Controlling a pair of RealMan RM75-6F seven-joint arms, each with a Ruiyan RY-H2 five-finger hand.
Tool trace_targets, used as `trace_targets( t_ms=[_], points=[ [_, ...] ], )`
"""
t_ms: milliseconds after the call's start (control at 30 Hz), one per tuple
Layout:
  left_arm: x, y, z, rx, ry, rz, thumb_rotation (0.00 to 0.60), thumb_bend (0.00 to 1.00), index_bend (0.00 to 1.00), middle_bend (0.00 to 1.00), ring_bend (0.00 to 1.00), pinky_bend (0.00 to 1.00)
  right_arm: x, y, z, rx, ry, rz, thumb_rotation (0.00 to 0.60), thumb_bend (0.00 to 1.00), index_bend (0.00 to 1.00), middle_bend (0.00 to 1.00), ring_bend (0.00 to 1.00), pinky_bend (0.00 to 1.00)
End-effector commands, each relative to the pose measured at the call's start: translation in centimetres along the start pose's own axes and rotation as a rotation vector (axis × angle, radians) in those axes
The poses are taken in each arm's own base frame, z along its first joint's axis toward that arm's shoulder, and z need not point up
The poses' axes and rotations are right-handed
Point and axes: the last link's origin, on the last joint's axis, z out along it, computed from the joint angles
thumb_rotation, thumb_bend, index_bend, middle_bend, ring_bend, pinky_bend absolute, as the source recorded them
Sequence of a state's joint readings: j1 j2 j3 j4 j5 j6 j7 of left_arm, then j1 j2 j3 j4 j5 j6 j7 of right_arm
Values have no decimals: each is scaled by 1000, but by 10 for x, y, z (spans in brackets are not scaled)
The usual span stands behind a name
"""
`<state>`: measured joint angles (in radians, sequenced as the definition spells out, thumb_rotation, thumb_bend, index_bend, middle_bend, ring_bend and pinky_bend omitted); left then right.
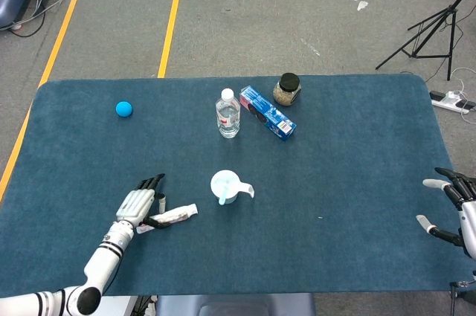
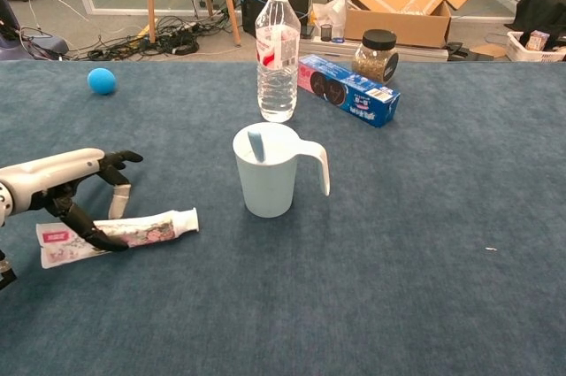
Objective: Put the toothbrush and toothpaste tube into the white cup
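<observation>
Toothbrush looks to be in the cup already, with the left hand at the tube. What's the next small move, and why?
Probably close the left hand around the toothpaste tube and lift. The tube lies flat on the table left of the white cup, fingers over it but no clear grip.

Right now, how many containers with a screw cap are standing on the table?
2. The water bottle stands behind the white cup; the dark-lidded jar stands at the far end of the blue box. The toothpaste tube lies flat, so it doesn't count. None seem hidden.

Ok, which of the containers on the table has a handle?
The white cup, holding the toothbrush. The water bottle and black-lidded jar behind it have none.
</observation>
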<state>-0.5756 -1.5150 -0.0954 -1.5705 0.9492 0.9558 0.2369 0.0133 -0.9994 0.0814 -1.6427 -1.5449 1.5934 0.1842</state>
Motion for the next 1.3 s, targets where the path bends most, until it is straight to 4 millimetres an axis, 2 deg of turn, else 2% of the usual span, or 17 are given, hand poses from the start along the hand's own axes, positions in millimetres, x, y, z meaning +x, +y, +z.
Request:
trace_targets(
  t_ms=[33,367,467,567,733,800,1000,1300],
  points=[
    [4,-5,-3,10,11,3,600,68,656,0,0,53,0,0,0,0,-1,0,600,109,353,226,186,446],
    [16,-34,-13,67,-12,14,600,68,660,0,0,53,-1,0,0,-1,-3,-5,600,108,353,226,186,446],
    [19,-42,-16,81,-29,0,600,68,635,0,0,53,-2,-1,1,-3,-5,-8,600,109,353,226,186,446],
    [22,-46,-18,82,-25,-10,600,68,514,0,0,53,-2,-1,1,-3,-8,-12,600,109,353,226,186,446],
    [27,-46,-21,73,-4,-12,600,67,246,0,0,53,-3,-1,1,-4,-9,-14,600,109,353,226,186,446],
    [27,-43,-22,66,6,-20,600,68,204,0,0,53,-3,-1,1,-4,-7,-13,600,109,353,226,186,446],
    [20,-28,-20,33,32,-23,600,68,242,0,0,53,-2,-2,1,0,-3,-7,600,109,353,226,186,446],
    [12,-14,-9,42,67,-48,600,68,365,0,0,53,-1,-1,1,0,0,0,600,109,353,226,186,446]
  ],
)
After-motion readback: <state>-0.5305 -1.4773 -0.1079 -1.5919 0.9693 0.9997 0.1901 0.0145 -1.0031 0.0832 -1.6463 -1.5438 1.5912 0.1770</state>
